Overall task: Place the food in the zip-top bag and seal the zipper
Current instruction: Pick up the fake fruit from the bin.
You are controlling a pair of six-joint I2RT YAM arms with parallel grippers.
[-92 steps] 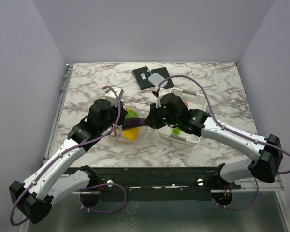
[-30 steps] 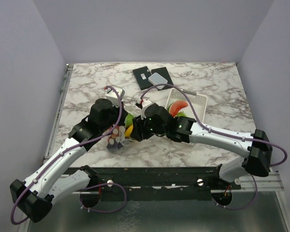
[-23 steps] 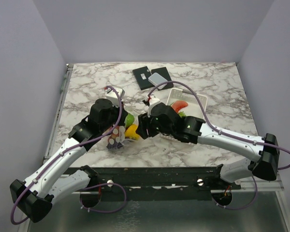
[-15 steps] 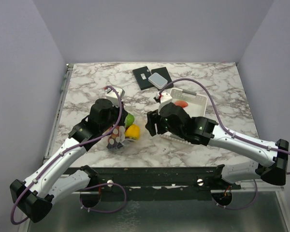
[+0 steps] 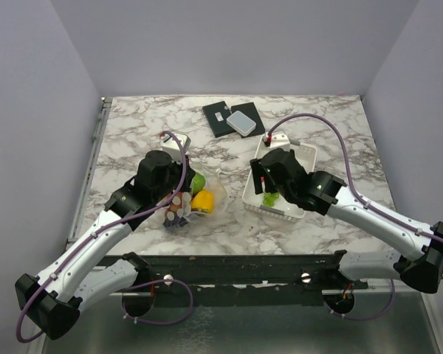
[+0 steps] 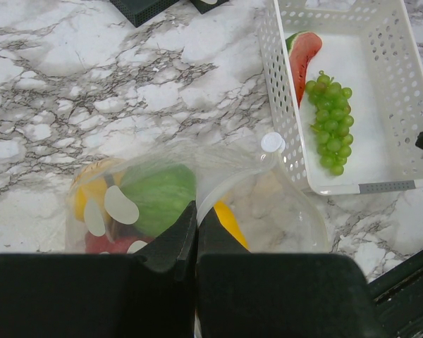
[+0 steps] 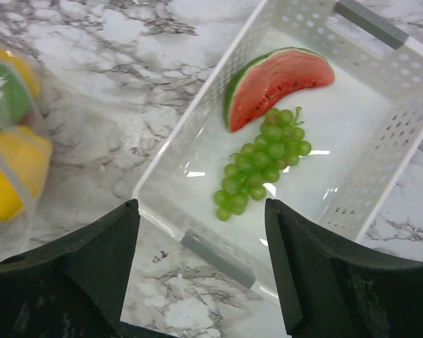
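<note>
The zip-top bag (image 5: 201, 200) lies in the centre-left of the table with its mouth gaping toward the basket. My left gripper (image 6: 196, 208) is shut on the bag's mouth edge (image 6: 225, 186), near the zipper strip. Through the clear dotted plastic I see a yellow piece (image 5: 202, 200), a green piece (image 6: 159, 197), a red piece (image 6: 102, 243) and the purple eggplant (image 5: 179, 214). My right gripper (image 7: 201, 205) is open and empty, hovering over the near end of the white basket (image 7: 381, 176). The watermelon slice (image 7: 278, 81) and green grapes (image 7: 264, 162) lie in the basket.
Two black pads (image 5: 221, 118) and a pale flat case (image 5: 242, 122) lie at the back of the marble table. A small white box (image 5: 174, 140) is mounted on my left wrist. The basket (image 5: 308, 152) stands right of the bag.
My right gripper has pulled out of the bag's mouth, swung right to over the basket and opened. The eggplant it carried now lies in the bag. The left gripper has held still.
</note>
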